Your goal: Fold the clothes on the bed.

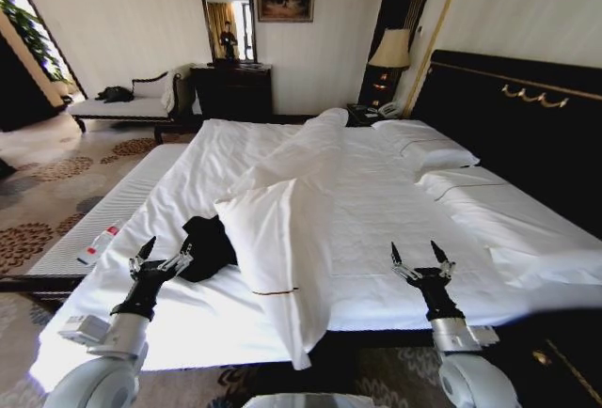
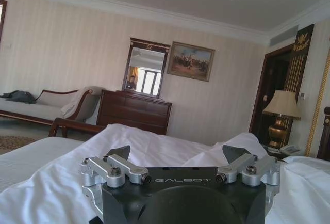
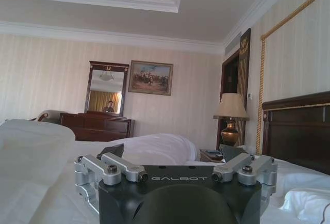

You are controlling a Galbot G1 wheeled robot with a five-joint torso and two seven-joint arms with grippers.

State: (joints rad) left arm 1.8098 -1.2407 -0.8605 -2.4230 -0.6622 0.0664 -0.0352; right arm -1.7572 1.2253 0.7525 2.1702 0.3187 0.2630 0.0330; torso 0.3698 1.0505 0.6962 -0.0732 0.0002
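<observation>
The clothes (image 1: 209, 246) are a crumpled black heap on the bed (image 1: 376, 211), near its front left edge, partly tucked under the folded-over white duvet (image 1: 282, 211). My left gripper (image 1: 165, 256) hovers open just in front and left of the black heap, fingers spread and empty. In the left wrist view the left gripper (image 2: 178, 157) points over the white bedding toward the far wall. My right gripper (image 1: 419, 259) is open above the bed's front right part, well away from the clothes. Ahead of the open right gripper (image 3: 172, 154) lie bare sheet and a duvet mound.
A white ribbed bench (image 1: 103, 215) runs along the bed's left side with a small bottle (image 1: 98, 243) on it. Pillows (image 1: 433, 156) lie by the dark headboard (image 1: 527, 117). A dresser (image 1: 232, 90), chaise (image 1: 132, 102) and lamp (image 1: 390, 51) stand at the back.
</observation>
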